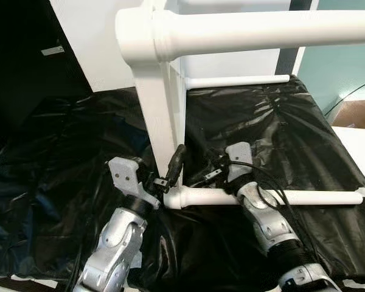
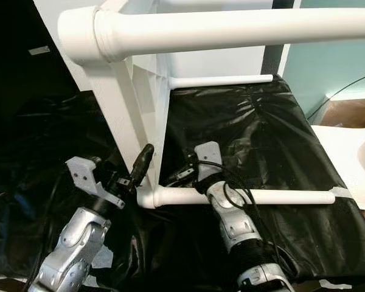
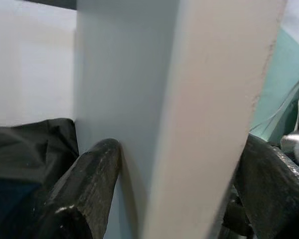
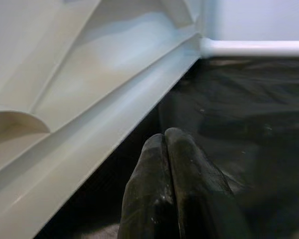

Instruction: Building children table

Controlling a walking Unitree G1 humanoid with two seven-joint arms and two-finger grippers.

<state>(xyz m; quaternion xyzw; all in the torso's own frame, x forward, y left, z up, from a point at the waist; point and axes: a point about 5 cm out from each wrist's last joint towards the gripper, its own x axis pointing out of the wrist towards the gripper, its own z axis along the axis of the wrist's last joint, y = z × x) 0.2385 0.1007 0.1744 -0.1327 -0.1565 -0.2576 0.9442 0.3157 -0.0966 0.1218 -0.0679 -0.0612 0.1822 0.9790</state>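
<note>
A white children's table [image 1: 161, 109] lies on its side on black plastic sheeting. One round leg [image 1: 261, 30] juts out high across the view, and a lower leg [image 1: 304, 196] rests on the sheeting. My left gripper [image 1: 173, 170] is shut on the upright edge of the tabletop panel [image 3: 179, 99], one black finger [image 3: 89, 179] on each side. Just right of that edge, above the lower leg, my right gripper [image 1: 207, 175] is shut on nothing. Its fingertips [image 4: 169, 169] point along the table's ribbed underside [image 4: 89, 89].
The black sheeting [image 1: 280, 134] covers the whole work surface and is wrinkled. A cardboard box [image 1: 356, 112] and a white surface [image 2: 353, 152] lie past its right edge. A third table leg [image 1: 237, 80] lies at the back. A white wall panel stands behind.
</note>
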